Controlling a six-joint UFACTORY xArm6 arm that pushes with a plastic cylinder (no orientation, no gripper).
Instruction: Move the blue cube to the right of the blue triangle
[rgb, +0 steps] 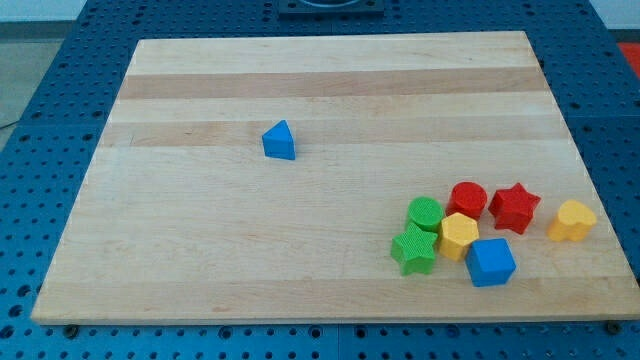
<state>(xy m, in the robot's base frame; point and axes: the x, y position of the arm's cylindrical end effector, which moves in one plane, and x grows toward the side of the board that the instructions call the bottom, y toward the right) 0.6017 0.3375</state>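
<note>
The blue cube (491, 262) sits near the view's bottom right of the wooden board (250, 250). It touches a yellow hexagon block (459, 236) on its upper left. The blue triangle (280, 140) stands alone left of the board's middle, far up and to the left of the cube. My tip and the rod do not show in this view.
A cluster lies around the cube: a green star (414, 250), a green cylinder (425, 214), a red cylinder (467, 199), a red star (515, 207) and a yellow heart (572, 220). The board's bottom edge runs just below the cube. A blue pegboard surrounds the board.
</note>
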